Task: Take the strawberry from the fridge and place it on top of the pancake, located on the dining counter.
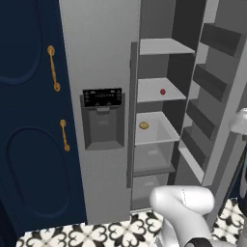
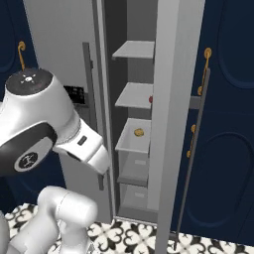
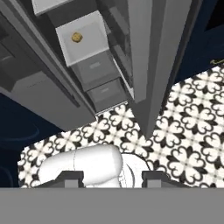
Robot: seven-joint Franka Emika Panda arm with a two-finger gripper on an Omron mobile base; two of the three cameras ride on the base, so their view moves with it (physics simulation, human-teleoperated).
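Facing the fridge, we are seeing its right door swung open and its left door, the one with the dark dispenser panel, closed. The strawberry is sitting on the second grey shelf from the top, toward the right side, well apart from anything else; in the right base view we are catching only a sliver of it at the edge of the open door. One level down, a small golden-brown food item is lying in the pale tray, and the hand view is showing it too.

We are holding the gripper high and away from the shelves, looking down past the fridge's lower drawers at the patterned floor tiles. Its two dark fingertips are standing well apart with nothing between them.

Navy cabinets with gold handles are flanking the fridge on both sides. The arm is rising in the foreground, short of the fridge.
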